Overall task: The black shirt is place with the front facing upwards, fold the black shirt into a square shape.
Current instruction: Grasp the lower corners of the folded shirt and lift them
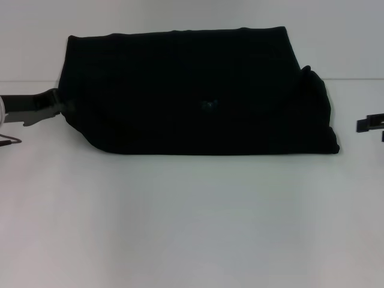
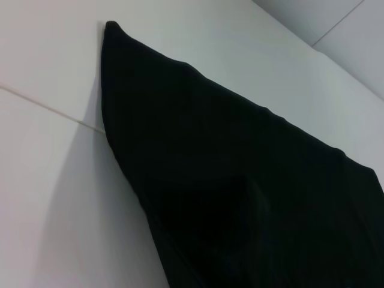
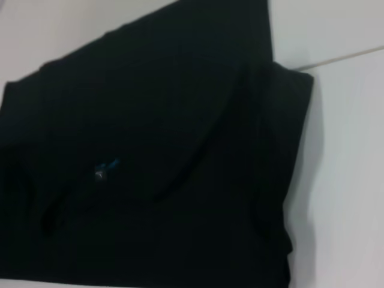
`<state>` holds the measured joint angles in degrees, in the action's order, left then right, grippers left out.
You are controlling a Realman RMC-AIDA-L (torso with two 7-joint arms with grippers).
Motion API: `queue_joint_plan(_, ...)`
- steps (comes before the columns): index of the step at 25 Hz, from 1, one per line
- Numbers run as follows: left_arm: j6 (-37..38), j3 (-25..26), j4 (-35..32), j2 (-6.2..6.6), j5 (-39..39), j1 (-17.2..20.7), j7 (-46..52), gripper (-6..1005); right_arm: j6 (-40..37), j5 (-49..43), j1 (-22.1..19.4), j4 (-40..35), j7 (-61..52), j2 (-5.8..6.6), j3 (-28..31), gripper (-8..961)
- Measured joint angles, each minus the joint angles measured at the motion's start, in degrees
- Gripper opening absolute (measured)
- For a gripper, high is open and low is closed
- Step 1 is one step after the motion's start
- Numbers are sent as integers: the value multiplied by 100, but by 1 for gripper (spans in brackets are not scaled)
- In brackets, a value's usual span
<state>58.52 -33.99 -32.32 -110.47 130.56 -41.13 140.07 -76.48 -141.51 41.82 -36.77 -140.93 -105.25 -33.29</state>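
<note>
You have the shirt [image 1: 192, 96] folded into a wide block on the table [image 1: 192, 228]. Your left gripper [image 1: 59, 103] touches its left edge, your right gripper [image 1: 371, 123] sits apart; the left is shut, the right open.

Plain black shirt [image 1: 192, 90] — no pattern showing, small blue label [image 1: 208, 105] at its middle, white bench [image 1: 192, 222] — unpatterned.

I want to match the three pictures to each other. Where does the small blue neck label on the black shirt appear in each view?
Head view: the small blue neck label shows near the middle of the large black soft cloth shirt.
Left wrist view: only plain black cloth; the label is not in it.
Right wrist view: the label sits on the cloth's middle-left part.
Shared landmark: the thin seam line in the white table, running under the shirt.
</note>
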Motion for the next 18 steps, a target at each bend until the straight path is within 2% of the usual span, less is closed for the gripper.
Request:
queue_joint_plan(5,-42,-18,3,-25,7,-3,2,2,482,-583,329,80,-335,-197,-217,794)
queue_joint_plan(11,-66,-23,7,-67,-3,41,0,2,1274,-644,503,392,-444,-330,-650,789)
queue_joint_plan(18,-69,-19,7,-111,-19,39,1,2,2035,-656,643,731,-398,-601,-972,784)
